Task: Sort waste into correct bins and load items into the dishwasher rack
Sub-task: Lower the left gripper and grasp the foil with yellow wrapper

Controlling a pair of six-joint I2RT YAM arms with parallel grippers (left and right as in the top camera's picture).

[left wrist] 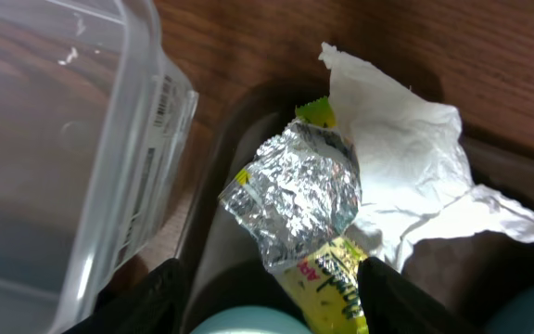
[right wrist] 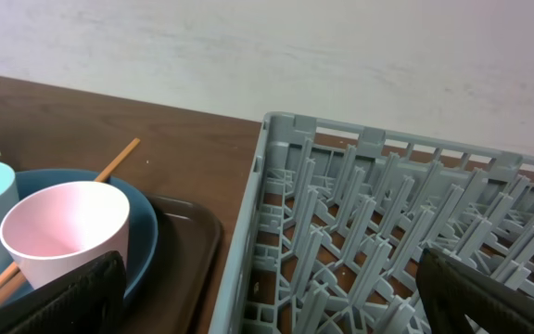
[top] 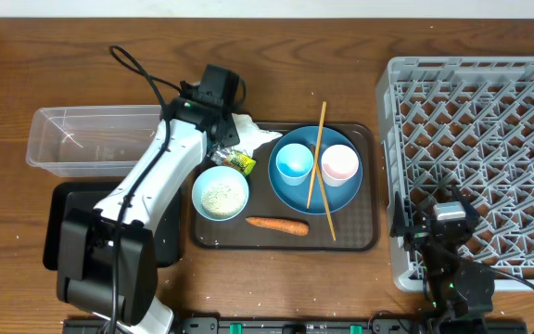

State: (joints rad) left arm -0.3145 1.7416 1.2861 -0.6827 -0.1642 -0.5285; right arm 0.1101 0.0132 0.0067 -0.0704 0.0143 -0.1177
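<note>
The crumpled silver wrapper (left wrist: 295, 195) with its yellow-green label lies on the brown tray beside the pale blue bowl (top: 220, 194), which holds rice. My left gripper (left wrist: 276, 301) is open and hovers above the wrapper (top: 239, 162). Its right finger is above the label; the left finger stands apart. The blue plate (top: 315, 186) carries the light blue cup (top: 295, 160), the white-pink cup (top: 339, 164) and two chopsticks (top: 315, 158). A carrot (top: 277, 224) lies in front. My right gripper (right wrist: 281, 301) hangs wide open over the left edge of the grey rack (top: 489, 121), holding nothing.
The clear tub (top: 82, 139) stands left of the brown tray (top: 360, 237), with the black tray (top: 63, 199) in front of it, partly under my left arm. A white tissue (left wrist: 406, 167) lies crumpled just beyond the wrapper.
</note>
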